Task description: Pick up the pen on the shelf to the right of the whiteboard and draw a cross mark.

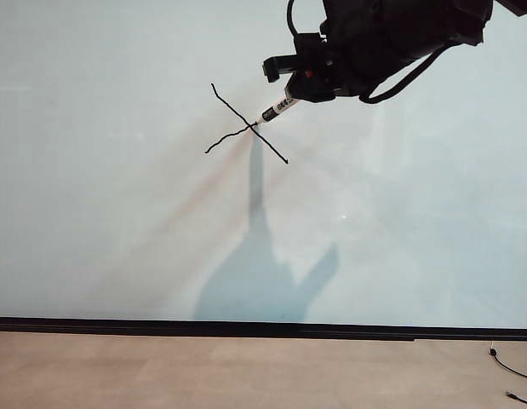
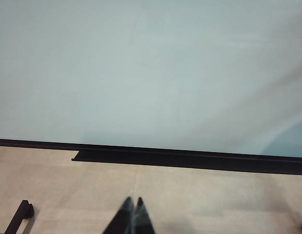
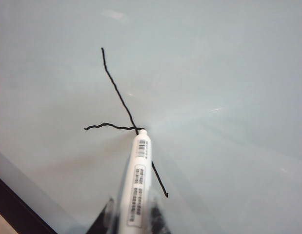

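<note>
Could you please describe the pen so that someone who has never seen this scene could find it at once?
Start from the big pale whiteboard and find the thin black cross mark in its upper middle. The pen slants up and right from the crossing, its tip there, into the right gripper. Nothing else here is slim and white with black print.

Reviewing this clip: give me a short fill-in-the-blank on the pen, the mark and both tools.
1. The right tool is shut on the ____.
2. The pen tip sits where the two strokes of the cross mark ____.
3. The left tool, down by the floor, is ____.
Missing words: pen; cross; shut
</note>
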